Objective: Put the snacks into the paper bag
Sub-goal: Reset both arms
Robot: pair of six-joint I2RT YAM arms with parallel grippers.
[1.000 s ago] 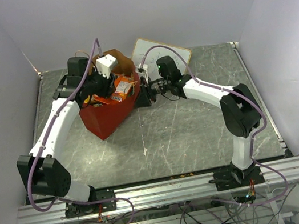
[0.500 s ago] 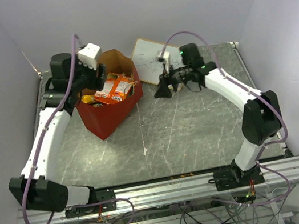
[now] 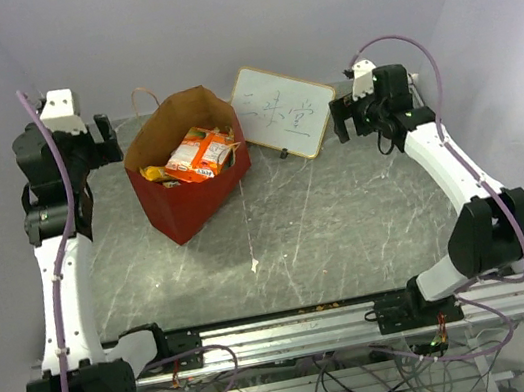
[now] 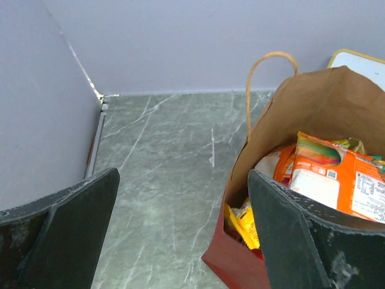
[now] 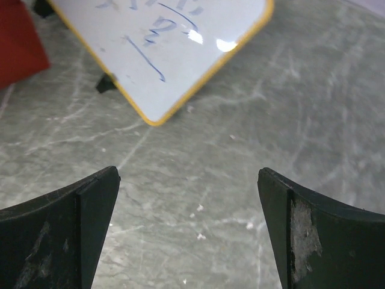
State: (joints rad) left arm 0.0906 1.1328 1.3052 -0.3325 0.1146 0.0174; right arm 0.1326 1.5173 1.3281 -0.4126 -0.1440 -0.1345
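Both arms are sitting well clear of the paper bag (image 3: 198, 205) now. Half a second ago the left gripper (image 3: 106, 142) was hanging at the bag's left rim and the right gripper (image 3: 343, 119) was hovering in front of the whiteboard (image 3: 282, 109). Now the left one is hovering up by the left wall, and the right one is hovering over the far right of the table (image 3: 339, 228). The bag is standing where it was, upright and open-mouthed, toward the back left of the grey, marble-veined tabletop.

I am looking at a boxy bag with matte red paper outside and brown kraft inside. Its rim is creased, and a thin loop handle (image 4: 264, 66) is arching over the far rim. The snacks are lying inside it. A glossy, crinkly orange packet (image 3: 199, 156) is resting on top, and a yellow packet (image 4: 243, 220) is wedged low against the left inner wall.

Through the left wrist camera I am seeing both dark, scuffed fingers (image 4: 66, 235) spread wide, with bare table between them and nothing gripped. The right wrist camera is showing the same: fingers (image 5: 319, 241) parted wide and empty. Beyond them, the whiteboard's rounded, yellow-edged corner is showing, with blue marker strokes on its shiny face.
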